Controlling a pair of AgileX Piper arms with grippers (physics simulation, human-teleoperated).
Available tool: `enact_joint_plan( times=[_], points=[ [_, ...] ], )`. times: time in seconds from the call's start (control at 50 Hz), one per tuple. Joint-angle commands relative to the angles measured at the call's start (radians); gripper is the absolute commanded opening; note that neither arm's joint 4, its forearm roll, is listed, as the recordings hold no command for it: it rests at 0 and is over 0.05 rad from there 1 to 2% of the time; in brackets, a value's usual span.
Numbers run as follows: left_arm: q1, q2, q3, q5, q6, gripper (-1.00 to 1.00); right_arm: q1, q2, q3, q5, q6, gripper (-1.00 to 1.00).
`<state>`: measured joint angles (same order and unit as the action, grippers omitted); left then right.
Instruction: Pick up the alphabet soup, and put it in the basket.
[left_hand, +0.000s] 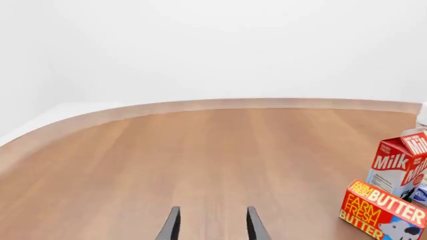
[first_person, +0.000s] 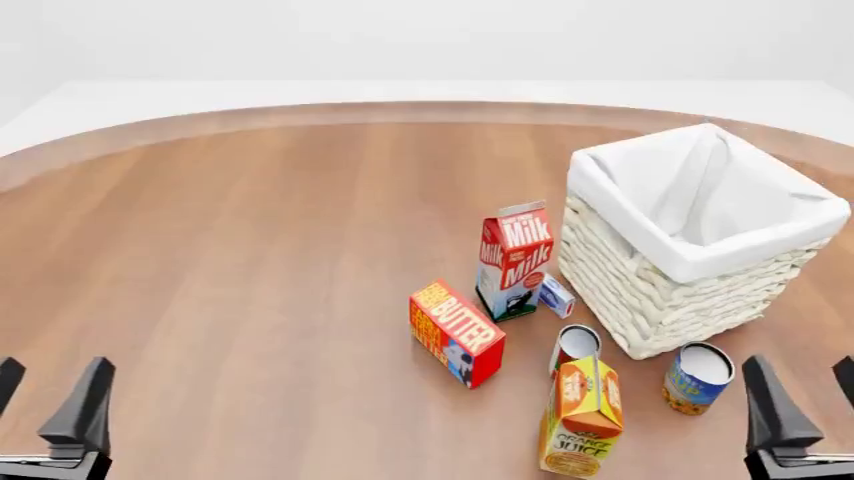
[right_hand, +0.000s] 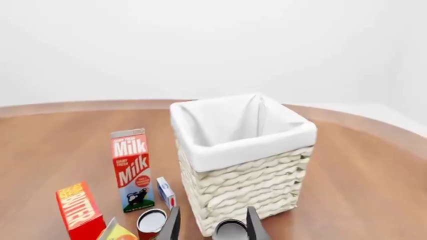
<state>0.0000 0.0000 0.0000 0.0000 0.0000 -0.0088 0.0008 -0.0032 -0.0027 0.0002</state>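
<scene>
A round wooden surface (first_person: 240, 260) is carrying a cluster of groceries beside a large white wicker basket (first_person: 694, 240), which is standing upright on the right side with its cloth lining folded over the rim. The alphabet soup (first_person: 698, 378), a small can with a blue label, orange lower band and white top, is standing upright just in front of the basket's near corner, very close to it; contact cannot be judged. A red-labelled can (first_person: 575, 347) is standing a little to its left, with an orange juice carton (first_person: 582, 417) nearer the camera. A milk carton (first_person: 514, 260) is standing left of the basket, a small blue and white box (first_person: 557, 296) between them, and a red butter box (first_person: 455, 332) is lying in front of the milk.

The left gripper (first_person: 51, 400) is hanging at the near left edge, well apart from everything, jaws apart and empty. The right gripper (first_person: 801, 400) is hanging at the near right edge, just beside the soup, jaws apart and empty; in its wrist view the can's white top is showing between the fingertips (right_hand: 254, 224).
</scene>
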Motion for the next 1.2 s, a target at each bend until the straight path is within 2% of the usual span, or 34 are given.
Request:
enact_joint_plan(
  times=[0.02,0.26,0.42,0.92,1.2],
  points=[
    [0.0,0.0,0.0,0.0,0.0,1.0,-0.03,0.001,-0.01,-0.006,0.008,1.0],
    [0.0,0.0,0.0,0.0,0.0,1.0,-0.012,0.028,-0.013,-0.007,-0.018,1.0],
    [0.0,0.0,0.0,0.0,0.0,1.0,-0.014,0.022,-0.065,0.069,-0.05,1.0],
    [0.0,0.0,0.0,0.0,0.0,1.0,-0.002,0.053,-0.149,0.178,-0.114,1.0],
    [0.0,0.0,0.0,0.0,0.0,1.0,-0.018,0.053,-0.131,0.204,-0.126,1.0]
  ],
)
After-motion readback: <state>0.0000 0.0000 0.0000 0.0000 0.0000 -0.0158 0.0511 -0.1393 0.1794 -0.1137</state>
